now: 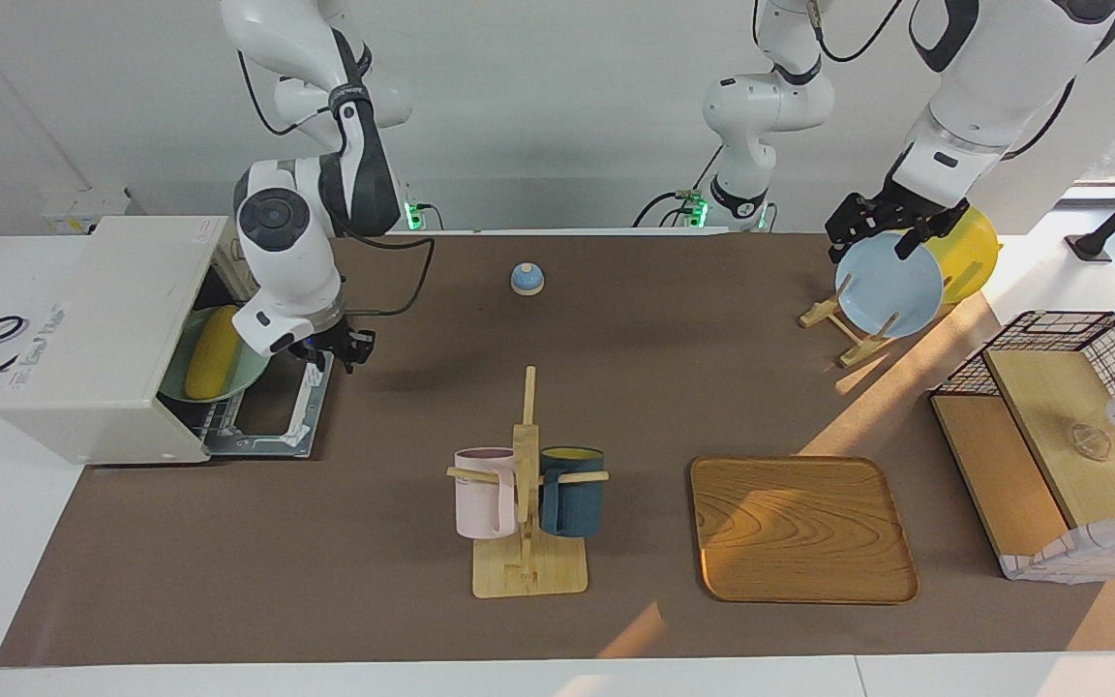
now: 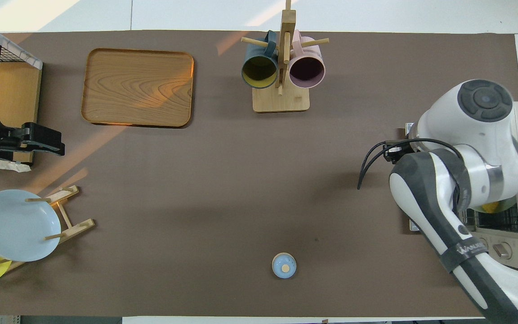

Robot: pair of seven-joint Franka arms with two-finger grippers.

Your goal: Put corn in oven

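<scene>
While the oven (image 1: 103, 339) sits at the right arm's end of the table with its door (image 1: 272, 411) folded down flat, the corn (image 1: 212, 364) lies inside it on a pale green plate (image 1: 248, 373), lengthwise in the opening. From overhead only a sliver of yellow shows under the arm, so the facing view tells this best. At the left arm's end stands a wire basket shelf (image 1: 1066, 334) with wooden boards. A wooden tray (image 1: 801, 530) lies flat on the mat, and beside it a mug rack (image 1: 527, 513) carries a pink mug (image 1: 484, 494) and a dark blue one (image 1: 572, 491). The right gripper (image 1: 343, 348) hangs over the lowered door, just outside the opening; its fingers are partly open, though I cannot tell whether they are moving. The left gripper (image 1: 882, 227) hovers to the side of the blue plate (image 1: 889, 286) (a yellow plate (image 1: 974, 254) stands beside it), fingers parted and holding nothing. A small blue bell (image 1: 527, 279) sits near the robots.
</scene>
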